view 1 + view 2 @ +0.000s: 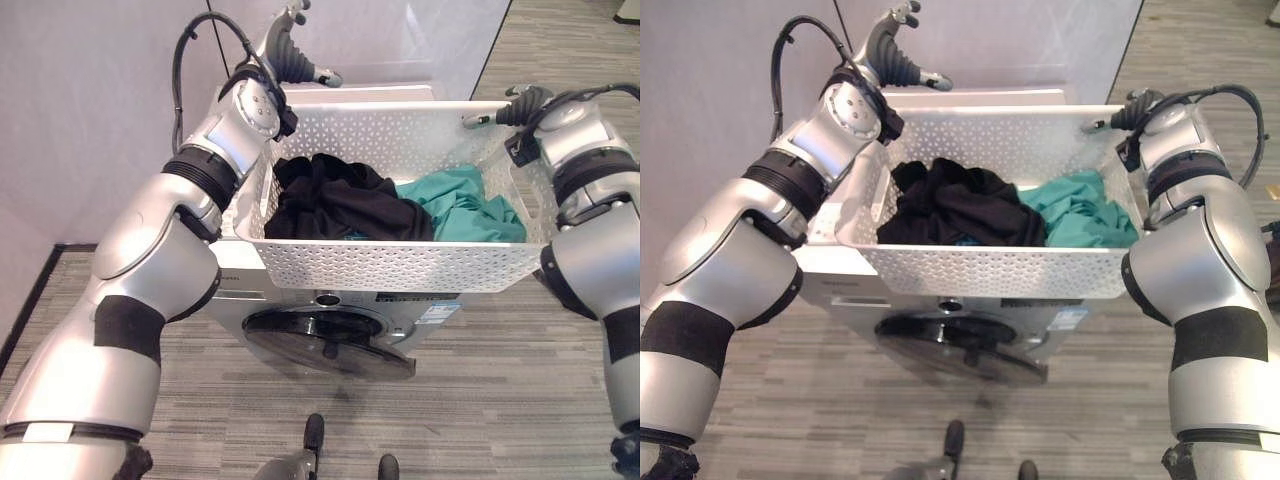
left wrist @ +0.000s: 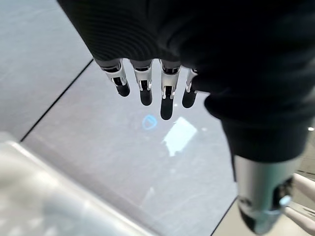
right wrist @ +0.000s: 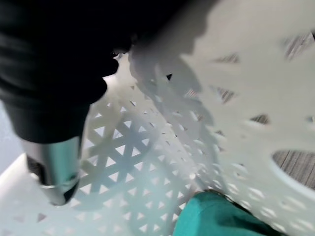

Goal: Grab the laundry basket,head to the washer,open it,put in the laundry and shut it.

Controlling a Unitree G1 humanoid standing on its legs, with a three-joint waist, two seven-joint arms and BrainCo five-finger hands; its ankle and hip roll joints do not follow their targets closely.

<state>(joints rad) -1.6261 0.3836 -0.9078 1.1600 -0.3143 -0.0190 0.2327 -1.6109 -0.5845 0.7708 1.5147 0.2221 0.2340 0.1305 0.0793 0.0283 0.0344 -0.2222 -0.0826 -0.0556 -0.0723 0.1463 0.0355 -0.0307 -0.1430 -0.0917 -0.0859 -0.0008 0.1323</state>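
Grey wood-grain flooring ran under a pale wall, and a silver front-loading washer stood against that wall with its round dark door facing the robot. A white perforated laundry basket sat up over the washer's top, between the two arms. Inside it lay a black garment on the robot's left side and a teal garment on the right, touching each other.

The left hand was raised above the basket's far left corner, apart from the rim — its wrist view showed the fingers hanging straight and relaxed in a row, holding nothing, with the wall behind them. The right hand was at the basket's far right corner, close against the wall of the basket; its wrist view showed the thumb just beside the perforated plastic and the teal cloth below, but whether the fingers gripped the rim could not be told.
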